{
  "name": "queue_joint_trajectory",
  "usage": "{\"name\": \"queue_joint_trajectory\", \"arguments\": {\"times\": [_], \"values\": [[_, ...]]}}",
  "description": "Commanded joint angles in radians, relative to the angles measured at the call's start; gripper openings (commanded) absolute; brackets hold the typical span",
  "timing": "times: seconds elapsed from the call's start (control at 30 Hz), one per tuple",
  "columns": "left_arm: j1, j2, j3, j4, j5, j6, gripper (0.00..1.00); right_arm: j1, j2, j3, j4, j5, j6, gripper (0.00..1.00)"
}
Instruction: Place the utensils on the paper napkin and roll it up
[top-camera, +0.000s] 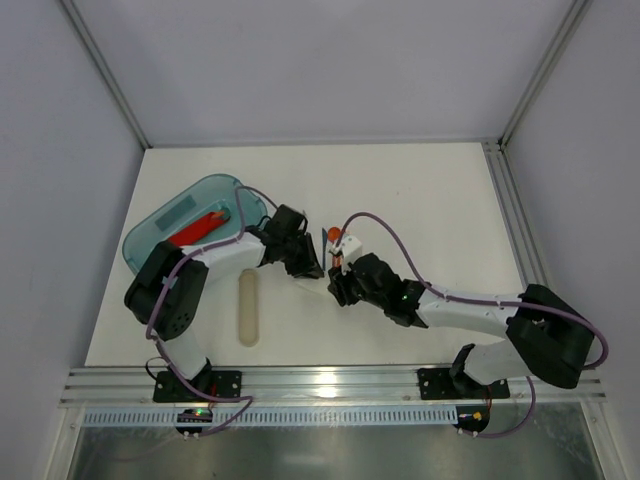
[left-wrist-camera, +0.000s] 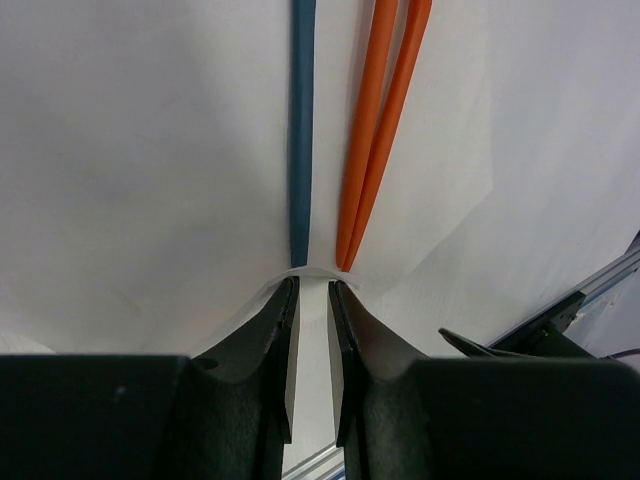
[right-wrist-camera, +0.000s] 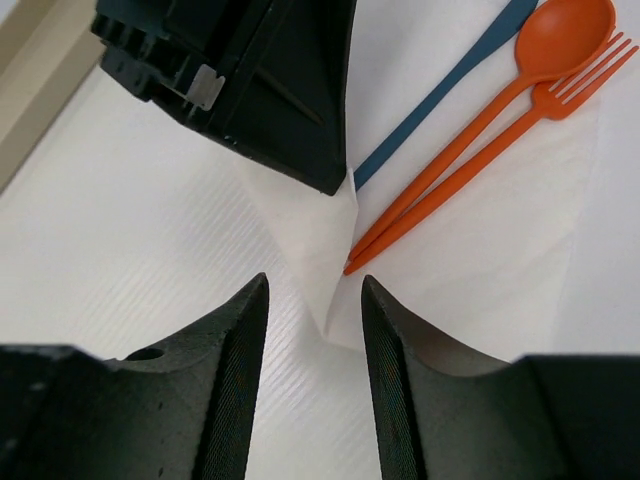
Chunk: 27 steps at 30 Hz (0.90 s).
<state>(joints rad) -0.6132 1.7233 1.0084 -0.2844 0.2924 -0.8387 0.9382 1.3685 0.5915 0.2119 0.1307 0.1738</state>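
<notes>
Left gripper (left-wrist-camera: 313, 283), lower centre, jaws near-closed, at raised edge of paper napkin (left-wrist-camera: 150, 150). Just beyond its tips, on napkin: blue knife (left-wrist-camera: 302, 130), orange spoon (right-wrist-camera: 565, 25), orange fork (right-wrist-camera: 575, 85), side by side. Right gripper (right-wrist-camera: 315, 285) jaws part open, napkin's lifted fold between them.

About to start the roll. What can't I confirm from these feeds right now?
- Left wrist: heads of the utensils run off the top edge; whether the left gripper has the paper napkin between its jaws is unclear.
- Right wrist: the blue knife tip is cut by the top edge.
- Top external: left gripper and right gripper cover most of the napkin; the red item in the teal tray is too small to identify.
</notes>
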Motion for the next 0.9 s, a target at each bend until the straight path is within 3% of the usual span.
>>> {"name": "queue_joint_trajectory", "arguments": {"times": [0.0, 0.3, 0.4, 0.5, 0.7, 0.87], "values": [[-0.003, 0.012, 0.035, 0.047, 0.021, -0.014, 0.21, -0.019, -0.095, -0.047, 0.070, -0.039, 0.079, 0.45], [-0.016, -0.010, 0.042, 0.005, -0.015, -0.022, 0.21, -0.096, -0.128, -0.075, 0.041, -0.075, 0.161, 0.46], [-0.026, -0.022, 0.047, -0.058, -0.065, -0.011, 0.21, -0.131, -0.079, -0.014, -0.026, -0.186, 0.190, 0.45], [-0.026, -0.025, 0.038, -0.075, -0.099, -0.014, 0.22, -0.131, -0.007, 0.088, -0.164, -0.256, 0.188, 0.40], [-0.026, -0.002, 0.047, -0.082, -0.117, -0.020, 0.21, -0.133, 0.098, 0.182, -0.206, -0.367, 0.182, 0.26], [-0.026, -0.005, 0.061, -0.093, -0.130, -0.014, 0.22, -0.148, 0.165, 0.202, -0.252, -0.373, 0.174, 0.24]]}}
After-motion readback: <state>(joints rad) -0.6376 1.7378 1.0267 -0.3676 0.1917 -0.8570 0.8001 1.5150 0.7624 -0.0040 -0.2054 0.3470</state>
